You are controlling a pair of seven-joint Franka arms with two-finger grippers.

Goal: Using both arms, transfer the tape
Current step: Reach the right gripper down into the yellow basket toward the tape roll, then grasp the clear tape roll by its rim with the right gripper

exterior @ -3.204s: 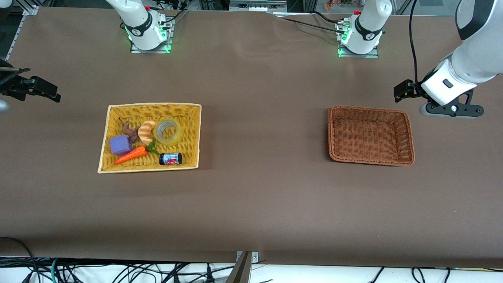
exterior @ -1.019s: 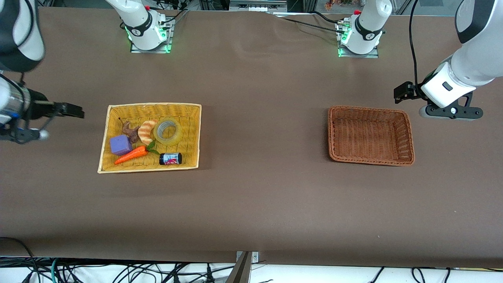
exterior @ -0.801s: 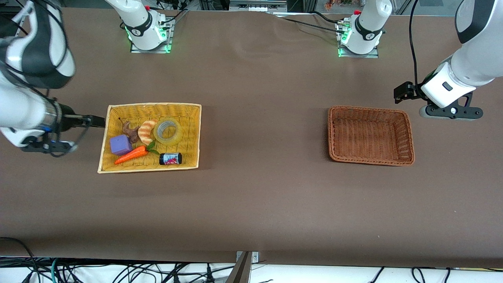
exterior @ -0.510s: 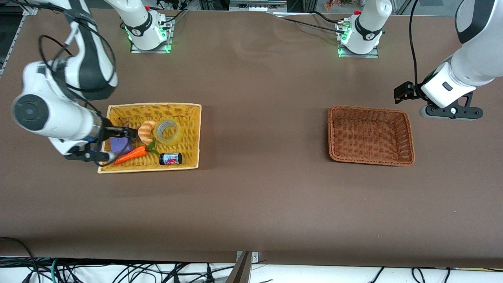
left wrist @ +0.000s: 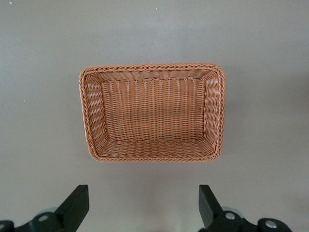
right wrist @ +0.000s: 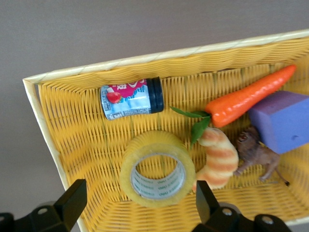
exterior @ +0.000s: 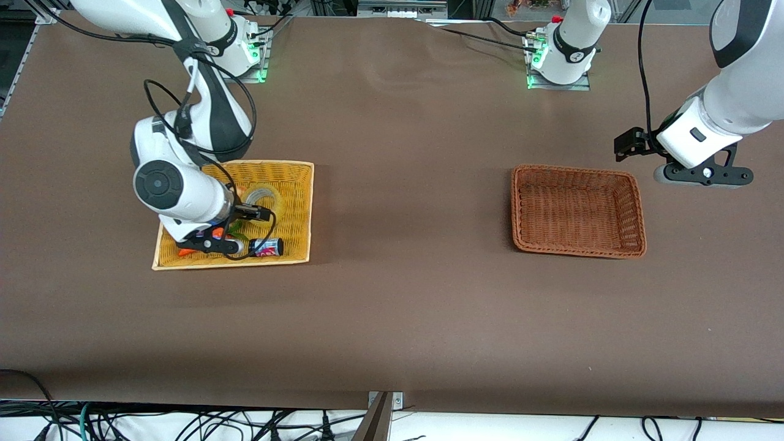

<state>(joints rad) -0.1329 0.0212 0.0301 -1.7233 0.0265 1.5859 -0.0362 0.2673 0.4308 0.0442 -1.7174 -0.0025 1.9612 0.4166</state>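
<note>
The tape (right wrist: 157,141), a yellowish ring with a grey core, lies flat in the yellow basket (right wrist: 145,58) beside a striped croissant toy (right wrist: 219,162). In the front view the tape (exterior: 274,199) is partly covered by the right arm. My right gripper (exterior: 257,213) hangs open over the tape, and in its wrist view (right wrist: 140,205) the fingers stand wide on either side of the roll without touching it. My left gripper (exterior: 628,146) waits open and empty over the bare table beside the brown basket (exterior: 576,211); its own view (left wrist: 143,205) shows nothing between the fingers.
The yellow basket also holds a small jar (right wrist: 131,98), a carrot (right wrist: 251,95), a purple block (right wrist: 285,121) and a brown animal toy (right wrist: 256,152). The brown basket (left wrist: 152,67) holds nothing. Both arm bases stand along the table's edge farthest from the front camera.
The right arm has swung in from its end of the table to over the yellow basket, and its gripper now hangs above the tape. The left arm has barely moved.
</note>
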